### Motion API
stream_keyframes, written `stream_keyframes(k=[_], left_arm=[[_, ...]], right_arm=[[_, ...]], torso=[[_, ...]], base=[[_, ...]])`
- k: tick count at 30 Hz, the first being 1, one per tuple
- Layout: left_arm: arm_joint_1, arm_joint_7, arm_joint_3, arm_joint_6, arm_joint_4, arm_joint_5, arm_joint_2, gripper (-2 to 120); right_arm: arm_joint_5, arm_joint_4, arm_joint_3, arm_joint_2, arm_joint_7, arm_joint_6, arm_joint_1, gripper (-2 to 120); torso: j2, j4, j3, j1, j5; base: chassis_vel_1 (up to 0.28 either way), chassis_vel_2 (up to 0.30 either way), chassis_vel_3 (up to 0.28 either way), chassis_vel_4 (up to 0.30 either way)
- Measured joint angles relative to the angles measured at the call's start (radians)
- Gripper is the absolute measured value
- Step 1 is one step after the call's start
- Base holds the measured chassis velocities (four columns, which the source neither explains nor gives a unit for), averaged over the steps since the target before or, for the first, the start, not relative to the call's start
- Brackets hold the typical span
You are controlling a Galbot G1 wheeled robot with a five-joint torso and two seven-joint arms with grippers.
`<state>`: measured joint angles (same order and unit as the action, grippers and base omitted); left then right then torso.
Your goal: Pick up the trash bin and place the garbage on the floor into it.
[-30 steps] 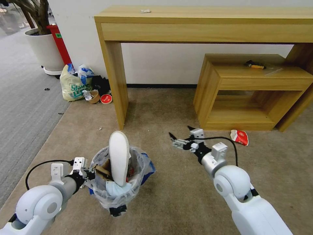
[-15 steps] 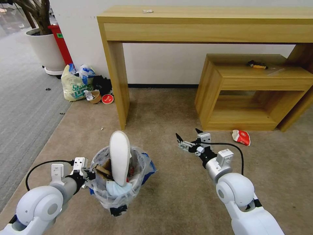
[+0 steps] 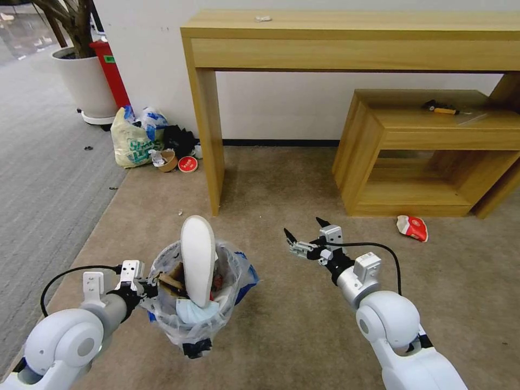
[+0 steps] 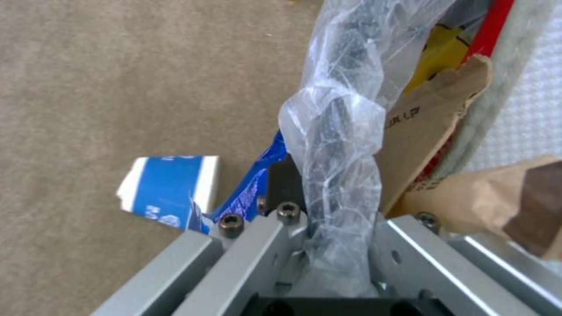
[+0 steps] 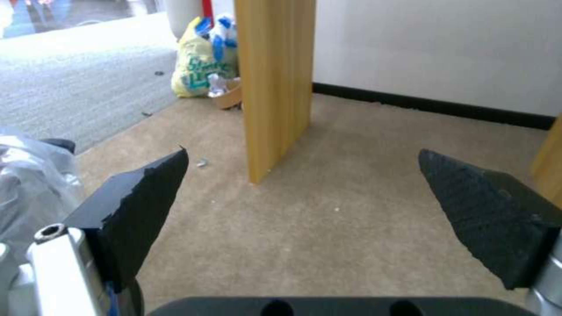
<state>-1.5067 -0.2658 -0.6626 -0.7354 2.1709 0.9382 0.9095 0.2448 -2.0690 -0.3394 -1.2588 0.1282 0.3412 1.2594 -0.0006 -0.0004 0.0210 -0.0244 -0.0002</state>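
Note:
The trash bin, black with a crinkly clear liner, hangs just over the beige floor. My left gripper is shut on its rim. The left wrist view shows my left gripper clamped on the bag-wrapped rim of the trash bin. Garbage fills the bin: a white insole stands upright among brown cardboard. A red wrapper lies on the floor by the low shelf. My right gripper hovers open and empty over bare carpet, and my right gripper faces the table leg.
A wooden console table stands against the wall, its leg ahead of the bin. A low wooden shelf sits at the right. A yellowish-green tied bag with cups and a potted plant are at the far left, beside grey striped carpet.
The whole view has shifted, furniture sliding rightward, so the camera has moved. The left gripper still holds the bin. The right gripper stays open, drifted slightly.

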Motion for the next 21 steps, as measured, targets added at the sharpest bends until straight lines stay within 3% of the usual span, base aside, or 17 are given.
stream_keyframes(k=[21], left_arm=[[0.003,-0.001,-0.011,0.000,-0.004,-0.001,0.003,0]], right_arm=[[-0.013,-0.002,0.015,-0.006,-0.001,-0.005,0.025,100]], torso=[[0.000,0.0000,0.000,0.000,0.0002]], base=[[0.162,0.160,-0.163,-0.165]])
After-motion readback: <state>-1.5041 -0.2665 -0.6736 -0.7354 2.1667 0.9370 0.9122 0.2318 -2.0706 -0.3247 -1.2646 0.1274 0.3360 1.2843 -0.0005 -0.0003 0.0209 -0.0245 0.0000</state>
